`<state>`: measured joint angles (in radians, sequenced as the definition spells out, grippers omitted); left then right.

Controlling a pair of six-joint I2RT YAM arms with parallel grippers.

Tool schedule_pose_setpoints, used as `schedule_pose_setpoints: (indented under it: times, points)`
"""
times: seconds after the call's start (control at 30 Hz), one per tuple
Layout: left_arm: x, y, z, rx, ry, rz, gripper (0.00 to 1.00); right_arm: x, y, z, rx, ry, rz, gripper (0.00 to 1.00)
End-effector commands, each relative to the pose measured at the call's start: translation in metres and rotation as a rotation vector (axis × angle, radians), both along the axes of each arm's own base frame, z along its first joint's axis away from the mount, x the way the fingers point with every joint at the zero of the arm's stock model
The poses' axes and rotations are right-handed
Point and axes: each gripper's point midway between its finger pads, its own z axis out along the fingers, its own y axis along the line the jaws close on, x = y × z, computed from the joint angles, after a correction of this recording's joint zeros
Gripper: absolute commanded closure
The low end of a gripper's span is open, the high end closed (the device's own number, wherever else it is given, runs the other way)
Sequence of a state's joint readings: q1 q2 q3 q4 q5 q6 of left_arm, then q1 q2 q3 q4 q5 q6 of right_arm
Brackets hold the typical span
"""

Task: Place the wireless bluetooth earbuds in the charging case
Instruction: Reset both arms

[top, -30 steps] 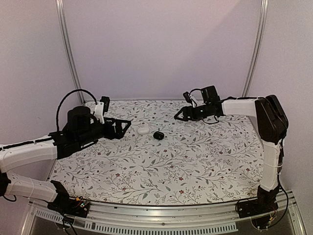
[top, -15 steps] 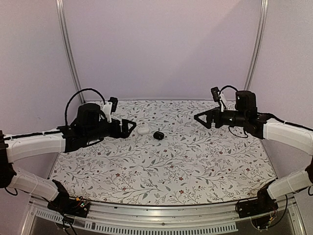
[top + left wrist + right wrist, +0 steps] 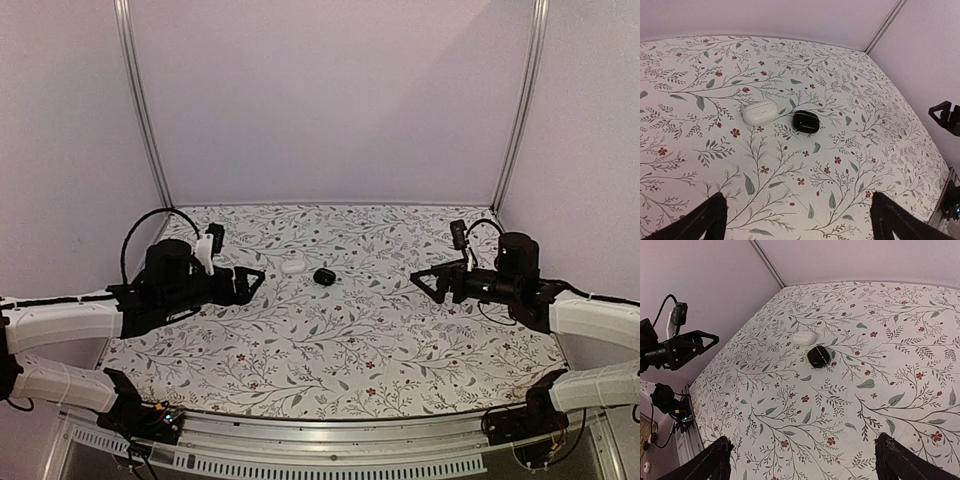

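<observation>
Hovering with fingers spread wide, both claws hold nothing above the floral surface.

The left claw (image 3: 252, 279) hangs low at the left side of the white, leaf-and-flower-patterned surface (image 3: 340, 340), its two dark fingers apart and pointing toward the middle. The right claw (image 3: 424, 280) mirrors it from the right side, likewise spread and empty. Between them, toward the far part of the surface and well apart from both, lie a white pebble-shaped closed case (image 3: 292, 265) and, just beside it on its right, a glossy black rounded case (image 3: 323, 276); the two do not touch. The tiny dark earbuds cannot be made out in any view. Pale lilac walls (image 3: 330, 100) enclose the surface.
</observation>
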<state>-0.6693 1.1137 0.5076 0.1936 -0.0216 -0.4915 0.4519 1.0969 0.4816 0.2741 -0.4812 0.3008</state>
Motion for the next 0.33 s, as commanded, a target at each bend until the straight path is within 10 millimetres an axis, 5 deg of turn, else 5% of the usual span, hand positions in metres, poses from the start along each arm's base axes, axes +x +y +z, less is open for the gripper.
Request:
schedule_pose_setpoints:
  times: [0.0, 0.3]
  points:
    - [0.0011, 0.0092, -0.0013, -0.010, -0.009, 0.054, 0.00, 0.0019, 0.0028, 0.0051, 0.047, -0.023, -0.002, 0.01]
    - [0.0012, 0.0172, 0.0014, -0.013, -0.017, 0.092, 0.00, 0.0054, 0.0030, 0.0051, 0.046, -0.035, -0.011, 0.01]
